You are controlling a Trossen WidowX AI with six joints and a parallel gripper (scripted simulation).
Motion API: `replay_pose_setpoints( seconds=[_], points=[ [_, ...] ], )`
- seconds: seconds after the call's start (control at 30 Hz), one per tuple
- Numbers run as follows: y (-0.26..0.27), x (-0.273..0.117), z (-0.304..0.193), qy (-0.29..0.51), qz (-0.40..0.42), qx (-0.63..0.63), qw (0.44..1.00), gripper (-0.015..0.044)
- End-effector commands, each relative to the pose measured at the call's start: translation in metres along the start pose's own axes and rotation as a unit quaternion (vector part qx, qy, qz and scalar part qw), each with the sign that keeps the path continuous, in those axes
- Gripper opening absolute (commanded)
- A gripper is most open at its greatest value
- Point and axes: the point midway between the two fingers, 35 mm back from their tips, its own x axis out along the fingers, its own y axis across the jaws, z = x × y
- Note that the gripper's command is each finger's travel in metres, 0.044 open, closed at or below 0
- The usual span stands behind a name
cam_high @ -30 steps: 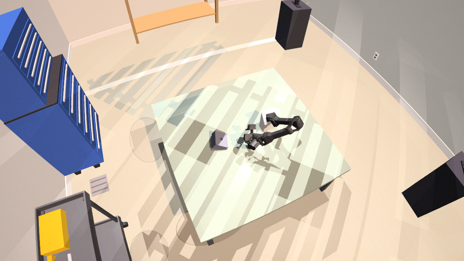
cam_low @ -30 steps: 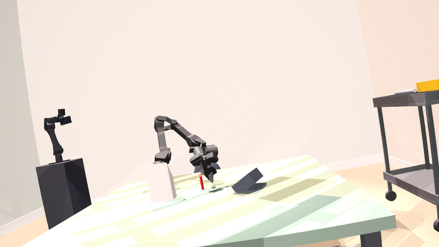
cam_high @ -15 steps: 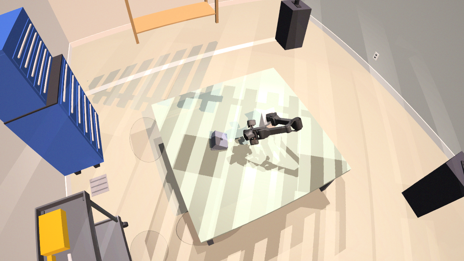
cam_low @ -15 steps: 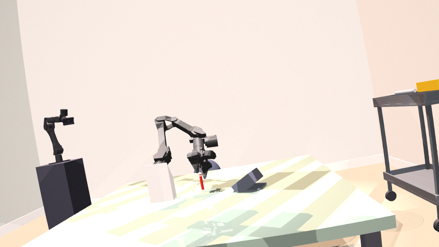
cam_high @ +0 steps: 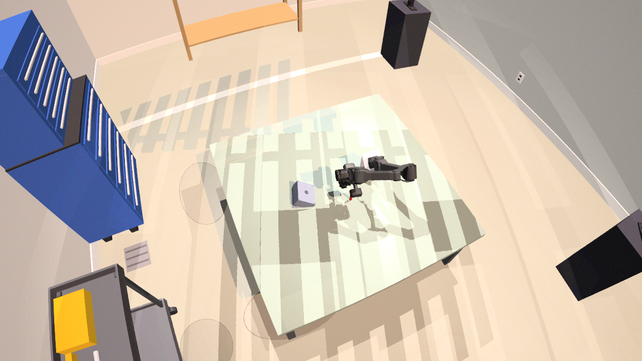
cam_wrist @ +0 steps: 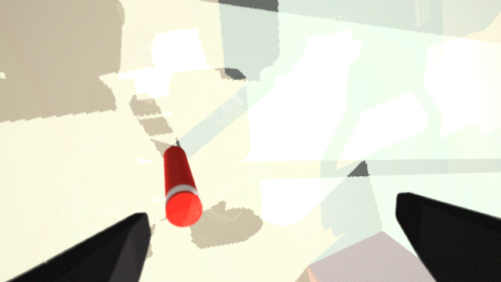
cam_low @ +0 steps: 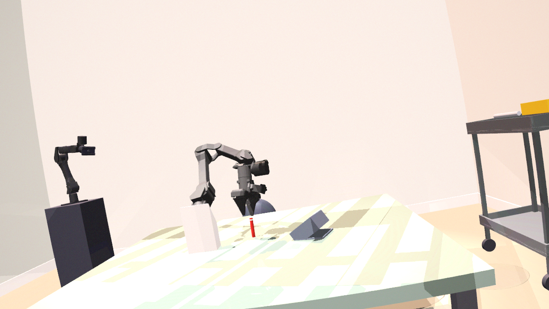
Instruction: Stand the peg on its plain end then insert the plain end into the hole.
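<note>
Landmark: I take the sloped panel point(cam_high: 303, 195) point(cam_low: 310, 227) as my reference; it sits on the table point(cam_high: 309, 287) point(cam_low: 384, 295).
Peg: red, standing on the table near the panel, on the side its sloped face looks toward. I find it upright on its plain end, with the white band point(cam_low: 251, 218) point(cam_wrist: 182, 190) at the top. It is well clear of the panel, not touching it.
Hole: one dark opening point(cam_high: 306, 192) in the panel's face. The peg is outside it; insertion not done.
Gripper: released, fingers spread wide, nothing grasped. I have it point(cam_high: 351, 179) point(cam_low: 247, 215) point(cam_wrist: 272, 211) pointing down over the table, on the peg's side of the panel and higher than the panel. My wrist view puts the peg toward one finger, off the middle of the gap.
Arm: bent over at the elbow point(cam_high: 408, 172) point(cam_low: 201, 151), on the peg's side of the panel.
Block: pale, on the table, farther from the panel than the peg point(cam_low: 199, 230).
Cart: grey point(cam_high: 128, 314) point(cam_low: 499, 126), on the floor well apart from the panel, carrying a yellow box point(cam_high: 73, 321) point(cam_low: 535, 107).
</note>
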Motion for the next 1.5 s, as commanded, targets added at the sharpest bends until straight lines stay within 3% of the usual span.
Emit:
replay_pose_setpoints(
  seconds=[0.0,0.2,0.53,1.47],
  points=[
    [0.007,-0.012,-0.002,0.003,0.053,-0.01,0.999,0.044],
    [0.016,-0.028,-0.003,-0.005,0.122,-0.021,0.992,0.044],
    [0.016,-0.028,-0.003,-0.005,0.122,-0.021,0.992,0.044],
    [0.027,0.019,-0.001,-0.004,0.119,0.0,0.993,0.044]
  ],
)
